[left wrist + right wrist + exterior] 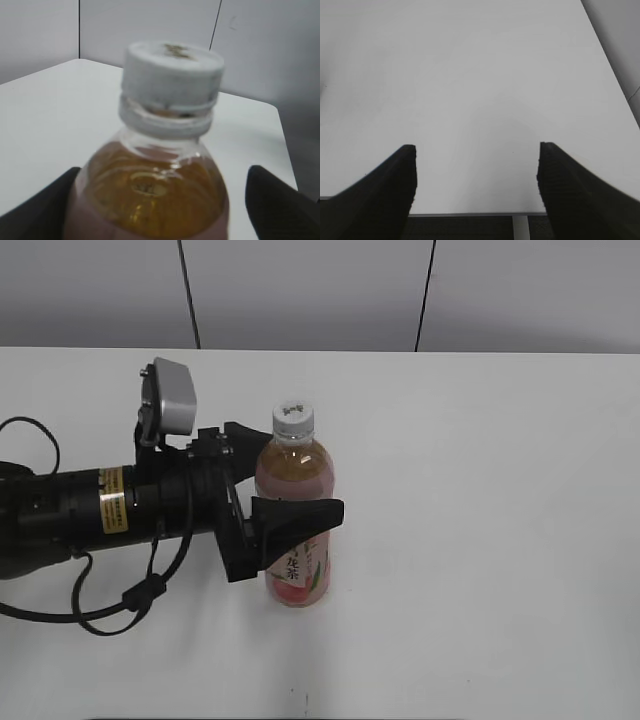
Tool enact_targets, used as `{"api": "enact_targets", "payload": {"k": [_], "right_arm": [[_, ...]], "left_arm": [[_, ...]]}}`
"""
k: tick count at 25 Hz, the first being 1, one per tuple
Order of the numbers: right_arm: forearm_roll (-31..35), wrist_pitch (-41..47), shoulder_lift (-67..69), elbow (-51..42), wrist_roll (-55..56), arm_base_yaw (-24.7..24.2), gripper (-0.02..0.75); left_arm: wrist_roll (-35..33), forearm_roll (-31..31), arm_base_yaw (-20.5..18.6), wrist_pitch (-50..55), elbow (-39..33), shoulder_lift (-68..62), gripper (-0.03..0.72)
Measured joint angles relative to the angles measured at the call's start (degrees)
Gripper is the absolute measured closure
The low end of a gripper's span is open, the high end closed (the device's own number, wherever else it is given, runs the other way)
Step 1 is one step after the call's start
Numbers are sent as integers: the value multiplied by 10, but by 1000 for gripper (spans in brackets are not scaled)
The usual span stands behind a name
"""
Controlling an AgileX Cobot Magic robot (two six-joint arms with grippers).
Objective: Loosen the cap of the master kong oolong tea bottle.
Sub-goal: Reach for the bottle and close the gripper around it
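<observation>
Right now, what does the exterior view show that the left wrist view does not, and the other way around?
Only the exterior view shows the left arm's wrist, the bottle's pink label and its base standing upright on the white table, with the left gripper around the body. Only the left wrist view shows, close and blurred, the ring under the cap and the tea's surface. Both show the master kong oolong tea bottle, its white cap on, and dark fingers at each side.
</observation>
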State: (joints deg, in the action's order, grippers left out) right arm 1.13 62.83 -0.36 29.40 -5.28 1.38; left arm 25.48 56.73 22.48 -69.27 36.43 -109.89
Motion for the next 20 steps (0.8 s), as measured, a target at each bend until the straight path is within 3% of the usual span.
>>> {"api": "enact_targets", "payload": {"k": [6,12,20], "right_arm": [[0,0,0,0,0,0,173],[0,0,0,0,0,0,173],[0,0,0,0,0,0,173]], "left_arm": [[0,-9,3,0,0,-2,112],[0,-17,3,1,0,-3,217],[0,-17,3,2,0,-3,223]]}}
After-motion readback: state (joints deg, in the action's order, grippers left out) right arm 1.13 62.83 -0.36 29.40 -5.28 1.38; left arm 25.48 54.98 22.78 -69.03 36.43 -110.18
